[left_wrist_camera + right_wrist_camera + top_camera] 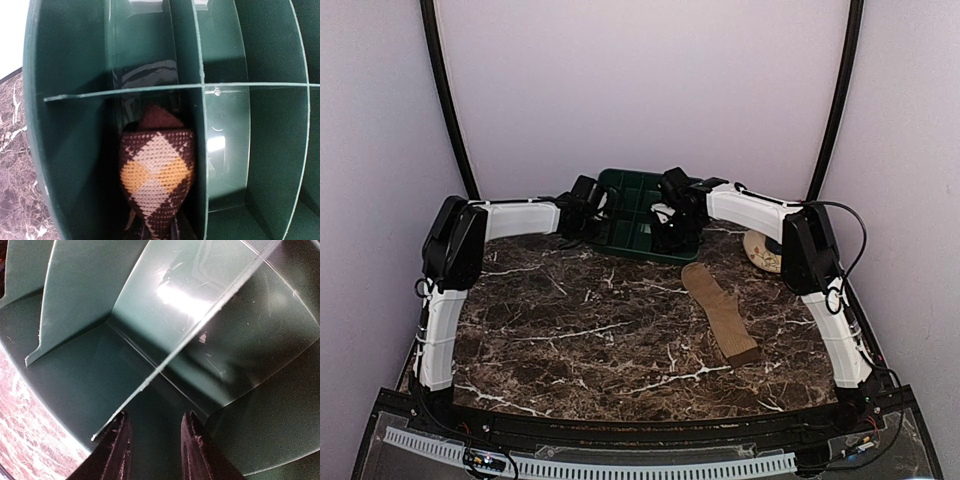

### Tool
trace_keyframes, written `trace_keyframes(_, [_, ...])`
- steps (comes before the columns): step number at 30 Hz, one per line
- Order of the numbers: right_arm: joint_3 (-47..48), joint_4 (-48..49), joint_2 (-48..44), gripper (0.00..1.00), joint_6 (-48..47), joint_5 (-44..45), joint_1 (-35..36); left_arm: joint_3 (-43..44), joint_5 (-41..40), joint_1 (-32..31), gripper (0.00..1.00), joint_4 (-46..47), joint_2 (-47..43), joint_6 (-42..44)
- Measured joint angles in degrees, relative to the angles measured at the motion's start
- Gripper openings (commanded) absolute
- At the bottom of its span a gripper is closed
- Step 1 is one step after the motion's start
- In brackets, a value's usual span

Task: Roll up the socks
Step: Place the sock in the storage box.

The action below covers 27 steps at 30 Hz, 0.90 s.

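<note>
placement of first rolled sock, second sock pending. both arms reach forward across the marble table [570, 330] to the green tray [625, 180] at its far edge. the argyle sock [157, 182], bunched into a compact roll with its cuff folded over the body, sits in one tray compartment. in the left wrist view it lies on the near side of a cross divider [125, 93] and close against a long divider on its right. the left gripper [592, 215] hangs at the tray's left side, its camera looking down on this roll. its fingertips show at the bottom edge of that view, where they pinch the end of the fabric. the right gripper [152, 452] points into another compartment, its fingers [115, 450] apart with only bare tray floor between them. the tan sock [720, 312] lies flat and unrolled on the table, just in front of the tray's right end and apart from both grippers.

judgement: the step in hand is stowing the first roll, and about half the task looks done. the next move calls for both grippers to lift clear of the dividers without dragging the roll open. they would then travel to the tan sock, one pinning an end while the other turns the fabric over itself. soft knit is likely to spring loose if let go early.
</note>
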Motion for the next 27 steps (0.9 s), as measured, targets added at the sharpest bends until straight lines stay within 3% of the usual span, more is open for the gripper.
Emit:
trace_keyframes(7, [0.92,-1.07,0.46,0.32,-0.15,-0.37,0.02,0.0,-0.09,0.0,0.06,0.7,0.96,0.0])
trace_keyframes(17, [2.05,-2.25,1.07,0.31,-0.5,-0.85,0.04,1.03,-0.07,0.07,0.33,-0.09,1.11,0.11])
trace_keyframes(27, [2.84,-2.84,1.46,0.31,-0.52,-0.94,0.0,2.29,-0.2,0.07,0.4,-1.49,1.16,-0.28])
